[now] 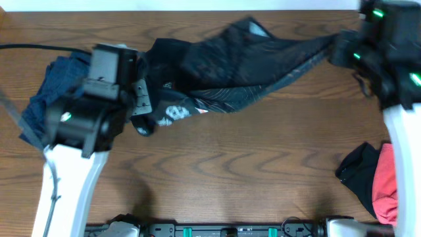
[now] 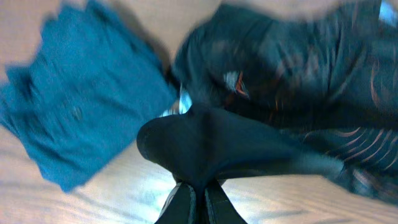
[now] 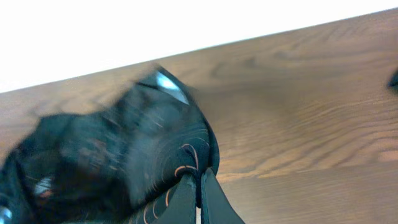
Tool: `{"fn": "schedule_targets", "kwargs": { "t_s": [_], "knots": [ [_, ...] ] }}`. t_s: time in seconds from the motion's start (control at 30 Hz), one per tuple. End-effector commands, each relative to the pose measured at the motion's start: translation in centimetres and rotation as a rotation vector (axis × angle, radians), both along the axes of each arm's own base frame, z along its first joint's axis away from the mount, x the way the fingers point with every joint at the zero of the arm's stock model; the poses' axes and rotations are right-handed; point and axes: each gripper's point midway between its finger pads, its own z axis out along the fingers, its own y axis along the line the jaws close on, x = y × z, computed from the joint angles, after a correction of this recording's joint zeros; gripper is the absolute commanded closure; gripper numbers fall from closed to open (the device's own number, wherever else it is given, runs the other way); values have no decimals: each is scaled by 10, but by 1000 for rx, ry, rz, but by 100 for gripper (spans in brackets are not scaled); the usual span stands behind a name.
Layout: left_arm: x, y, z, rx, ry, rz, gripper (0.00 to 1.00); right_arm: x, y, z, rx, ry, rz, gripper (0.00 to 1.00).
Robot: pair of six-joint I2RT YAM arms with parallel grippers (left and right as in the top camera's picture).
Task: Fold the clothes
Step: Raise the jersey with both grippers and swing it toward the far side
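The black jersey, with thin orange-white lines and white print, hangs stretched across the far half of the table between both arms. My left gripper is shut on a bunched fold of its black fabric; in the overhead view it sits at the jersey's left end. Pinching the jersey's edge at its right end is my right gripper, which shows overhead near the far right corner. A navy garment lies crumpled at the left, partly under the left arm.
A coral-red garment and a black one lie heaped at the right edge beside the right arm. The navy garment lies just left of the held fold. The table's far edge runs close behind the right gripper.
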Motion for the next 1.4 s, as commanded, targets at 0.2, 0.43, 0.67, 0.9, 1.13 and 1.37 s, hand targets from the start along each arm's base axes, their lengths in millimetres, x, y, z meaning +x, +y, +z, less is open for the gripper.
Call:
{"fn": "schedule_targets", "kwargs": {
  "t_s": [0.2, 0.43, 0.67, 0.9, 1.13, 1.37],
  "knots": [
    [-32, 13, 132, -49, -436, -28, 94, -84, -58, 130, -111, -422, -222, 99],
    [-20, 4, 144, -84, -488, -55, 94, -74, -69, 130, -132, -424, -269, 99],
    [49, -22, 85, -24, -292, -136, 94, 11, -71, 34, -134, -144, -231, 99],
    [153, -45, 19, 92, -227, -236, 94, 99, -77, -20, -140, -145, -228, 99],
    [236, -24, 87, 114, -608, -166, 94, 113, -106, 89, -28, -487, -379, 99],
    [213, 6, 228, 144, -980, -96, 94, 58, -155, 185, -70, -635, -554, 99]
  ]
}}
